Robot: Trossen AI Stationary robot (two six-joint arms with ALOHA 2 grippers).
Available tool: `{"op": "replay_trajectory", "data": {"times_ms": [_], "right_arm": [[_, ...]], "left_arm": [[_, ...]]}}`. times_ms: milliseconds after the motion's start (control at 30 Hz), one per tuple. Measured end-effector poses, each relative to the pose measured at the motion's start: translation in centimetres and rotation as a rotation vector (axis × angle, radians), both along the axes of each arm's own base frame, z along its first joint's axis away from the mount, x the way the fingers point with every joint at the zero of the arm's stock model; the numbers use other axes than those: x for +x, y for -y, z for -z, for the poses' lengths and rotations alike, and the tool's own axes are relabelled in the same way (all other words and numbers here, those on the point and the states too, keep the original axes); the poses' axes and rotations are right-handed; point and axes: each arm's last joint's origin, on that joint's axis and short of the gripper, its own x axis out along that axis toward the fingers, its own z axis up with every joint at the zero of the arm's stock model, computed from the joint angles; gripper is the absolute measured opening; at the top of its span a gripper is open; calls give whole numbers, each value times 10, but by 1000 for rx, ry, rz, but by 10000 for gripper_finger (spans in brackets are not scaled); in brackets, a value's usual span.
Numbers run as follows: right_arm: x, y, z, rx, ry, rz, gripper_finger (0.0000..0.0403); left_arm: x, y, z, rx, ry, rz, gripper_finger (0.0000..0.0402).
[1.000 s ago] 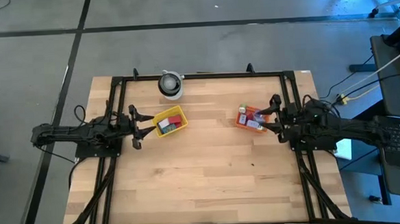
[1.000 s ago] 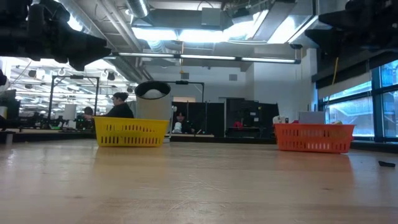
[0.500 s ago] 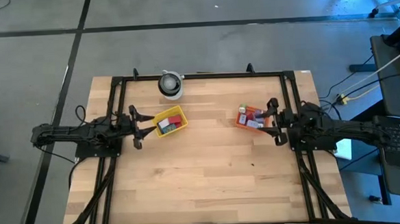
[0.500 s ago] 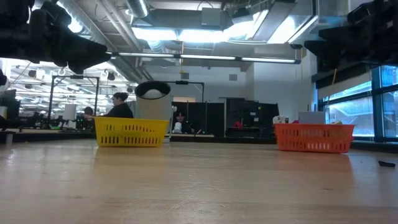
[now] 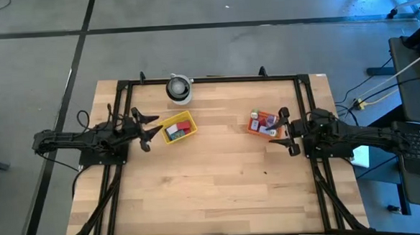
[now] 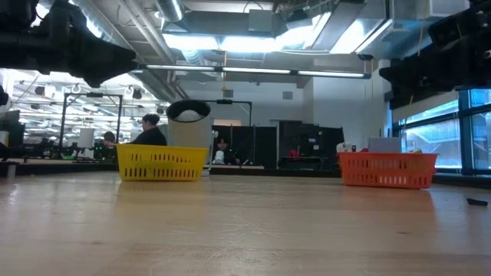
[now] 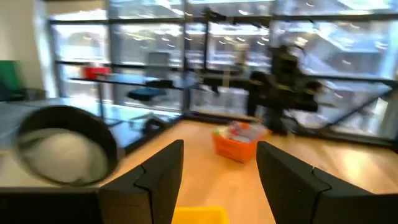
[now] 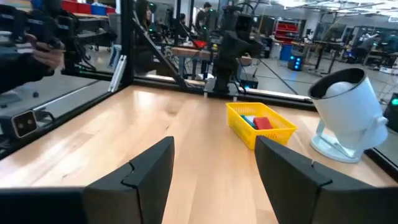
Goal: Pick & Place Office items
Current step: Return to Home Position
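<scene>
Looking straight down, we see a pale plank desk (image 5: 221, 189) framed by black rails (image 5: 208, 79), with open wood between two mesh baskets. Small flat office items (image 5: 173, 132), red and blue, lie inside the yellow basket (image 5: 188, 118); more lie in the orange basket (image 5: 251, 128). The left gripper (image 5: 150, 129) hangs just beside the yellow basket, jaws spread. The right gripper (image 5: 280, 132) hangs beside the orange one, jaws also spread. The low view shows people (image 6: 147, 130) seated beyond the desk, while basket walls hide most of the items there. The right wrist view shows a rounded white device (image 8: 345, 112) near the yellow basket.
</scene>
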Motion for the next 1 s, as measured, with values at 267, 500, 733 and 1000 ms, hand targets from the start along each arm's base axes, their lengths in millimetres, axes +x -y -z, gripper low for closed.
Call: {"op": "replay_trajectory", "data": {"times_ms": [267,500,733,1000], "right_arm": [[0,-2,-3,63,13,-65,225],[0,0,2,124,-40,-12,225],[0,2,4,203,-70,74,225],[0,2,4,203,-70,74,225]], "left_arm": [[0,-2,4,20,-47,-62,198],[0,-2,4,21,-58,-61,198],[0,-2,4,19,-57,-60,198],[0,-2,4,19,-56,-60,198]]}}
